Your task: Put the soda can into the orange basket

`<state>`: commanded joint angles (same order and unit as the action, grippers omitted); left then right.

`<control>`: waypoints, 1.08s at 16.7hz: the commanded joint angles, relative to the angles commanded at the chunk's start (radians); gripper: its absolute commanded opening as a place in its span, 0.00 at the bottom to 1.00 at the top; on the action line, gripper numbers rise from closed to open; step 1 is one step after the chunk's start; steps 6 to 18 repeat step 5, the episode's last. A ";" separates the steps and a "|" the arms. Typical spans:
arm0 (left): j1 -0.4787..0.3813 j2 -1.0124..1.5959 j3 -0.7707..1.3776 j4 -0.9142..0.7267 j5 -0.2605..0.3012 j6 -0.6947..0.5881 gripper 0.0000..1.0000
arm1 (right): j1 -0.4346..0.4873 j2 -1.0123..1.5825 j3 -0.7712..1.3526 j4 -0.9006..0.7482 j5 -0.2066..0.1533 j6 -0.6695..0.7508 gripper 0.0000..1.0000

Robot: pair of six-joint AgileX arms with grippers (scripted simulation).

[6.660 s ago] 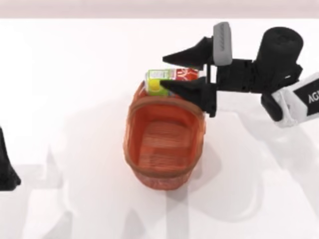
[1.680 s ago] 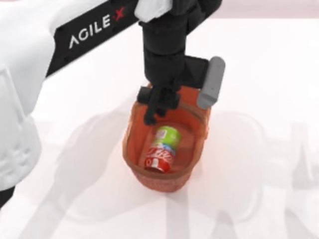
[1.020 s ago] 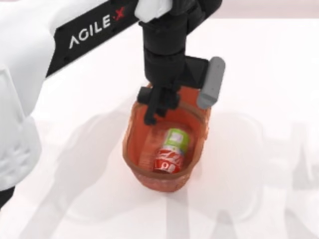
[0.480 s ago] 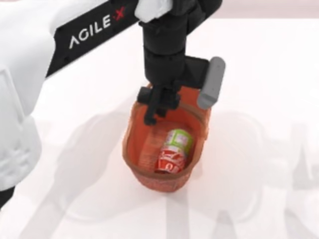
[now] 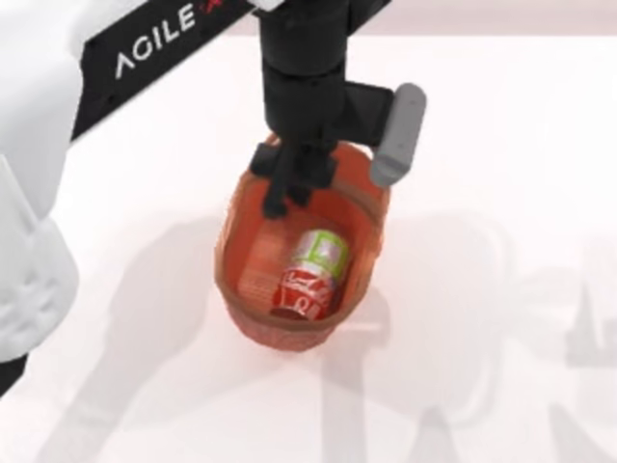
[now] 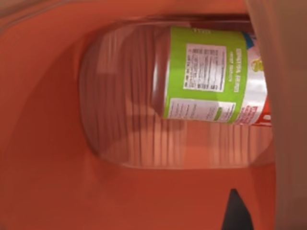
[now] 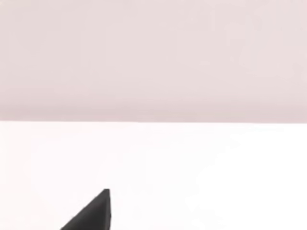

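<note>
Can (image 5: pixel 310 275) lies on its side inside basket (image 5: pixel 238 207), placement done. Basket has shifted left since half a second ago; left claw (image 5: pixel 285 183) grips its handle. Right claw's state: cannot tell.

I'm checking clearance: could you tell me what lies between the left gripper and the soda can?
Only bare slatted floor of the orange basket lies between the left gripper and the soda can, in the top view.

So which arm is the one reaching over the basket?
The left arm: its gripper hangs over the orange basket, above the soda can. The right arm isn't over it.
</note>
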<state>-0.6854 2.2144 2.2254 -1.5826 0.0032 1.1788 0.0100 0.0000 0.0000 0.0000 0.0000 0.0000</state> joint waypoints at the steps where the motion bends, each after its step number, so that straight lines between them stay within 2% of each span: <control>1: 0.008 0.001 0.033 -0.035 0.000 0.006 0.00 | 0.000 0.000 0.000 0.000 0.000 0.000 1.00; 4: 0.027 -0.001 0.098 -0.100 0.000 0.016 0.00 | 0.000 0.000 0.000 0.000 0.000 0.000 1.00; 18: 0.028 -0.001 0.100 -0.102 0.000 0.017 0.00 | 0.000 0.000 0.000 0.000 0.000 0.000 1.00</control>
